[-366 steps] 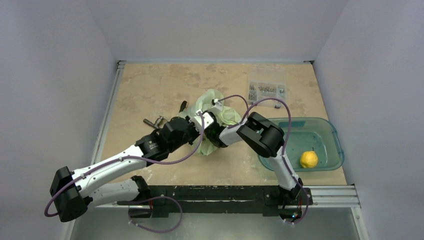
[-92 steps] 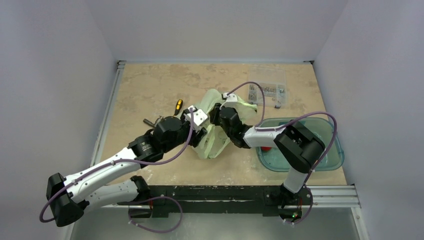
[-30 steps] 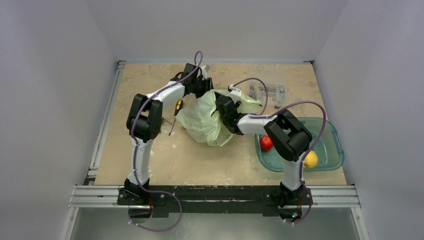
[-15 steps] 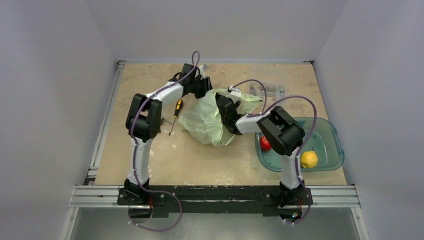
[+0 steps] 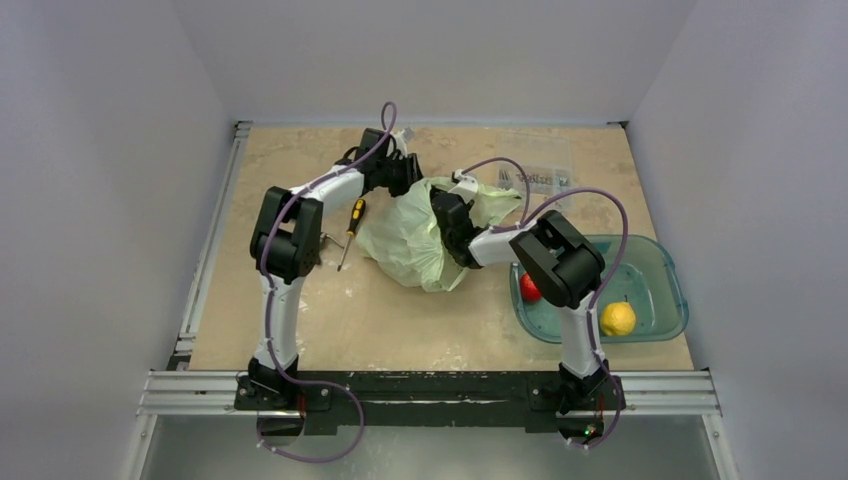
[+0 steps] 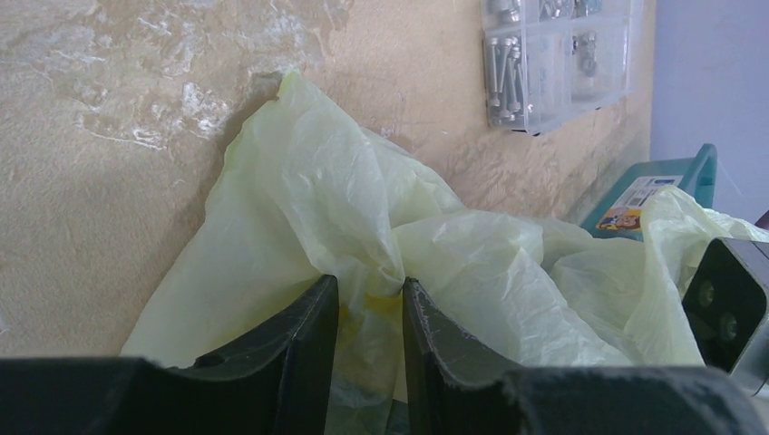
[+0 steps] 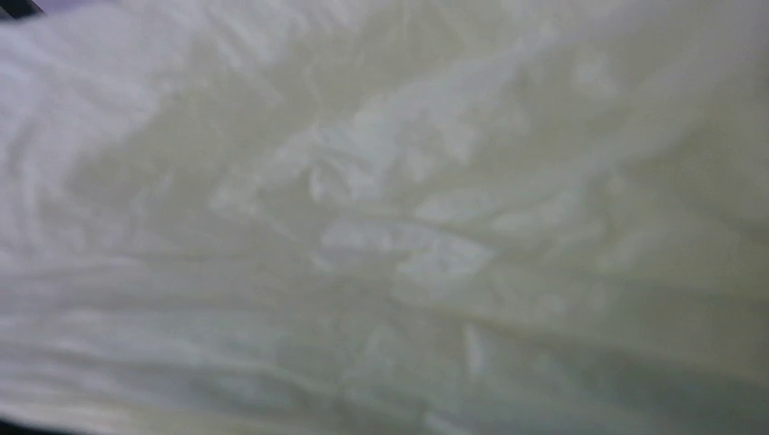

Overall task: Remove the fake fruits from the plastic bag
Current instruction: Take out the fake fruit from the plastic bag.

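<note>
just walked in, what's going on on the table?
The left gripper pinches a fold of the plastic bag at its far edge. The right gripper presses into the bag's right side; its wrist view shows only plastic, so its jaws can't be judged. A red apple and a yellow lemon lie in the teal tub.

Pale-green bag (image 5: 405, 235), red apple (image 5: 529, 289), yellow lemon (image 5: 617, 318), teal tub (image 5: 672, 275), mottled beige table (image 5: 290, 165).

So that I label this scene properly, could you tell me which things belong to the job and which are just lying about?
Job: plastic bag, pinched by the left gripper; red apple, already in the teal tub.
Lying about: yellow lemon in the tub; screwdriver; clear box of screws.
</note>
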Available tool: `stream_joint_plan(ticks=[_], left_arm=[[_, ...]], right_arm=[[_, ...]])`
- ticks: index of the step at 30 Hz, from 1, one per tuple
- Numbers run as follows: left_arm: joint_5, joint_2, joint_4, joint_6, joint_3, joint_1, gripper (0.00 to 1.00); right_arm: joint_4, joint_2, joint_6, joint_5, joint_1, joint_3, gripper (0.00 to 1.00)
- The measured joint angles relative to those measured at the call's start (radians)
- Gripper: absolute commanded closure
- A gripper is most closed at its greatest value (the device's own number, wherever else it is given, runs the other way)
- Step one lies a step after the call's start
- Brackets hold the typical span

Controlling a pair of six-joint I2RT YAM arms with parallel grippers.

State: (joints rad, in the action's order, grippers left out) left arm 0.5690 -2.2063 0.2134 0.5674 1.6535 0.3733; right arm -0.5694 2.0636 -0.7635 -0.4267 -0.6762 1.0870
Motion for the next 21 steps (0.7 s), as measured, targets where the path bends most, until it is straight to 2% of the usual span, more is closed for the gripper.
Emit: stream_joint_plan(ticks=[9,17,21], left_arm=[[0.037,0.026,-0.011,-0.005,-0.014,0.001,0.64],[0.053,0.038,0.036,-0.011,0.001,0.005,0.56],[0.058,0.038,0.08,-0.021,0.02,0.014,0.53]], right_arm=[[-0.032,-0.035,0.008,0.003,-0.003,-0.035,0.6],[-0.04,-0.109,0.046,0.003,-0.003,-0.1,0.75],[-0.021,-0.154,0.061,-0.001,-0.005,-0.135,0.86]])
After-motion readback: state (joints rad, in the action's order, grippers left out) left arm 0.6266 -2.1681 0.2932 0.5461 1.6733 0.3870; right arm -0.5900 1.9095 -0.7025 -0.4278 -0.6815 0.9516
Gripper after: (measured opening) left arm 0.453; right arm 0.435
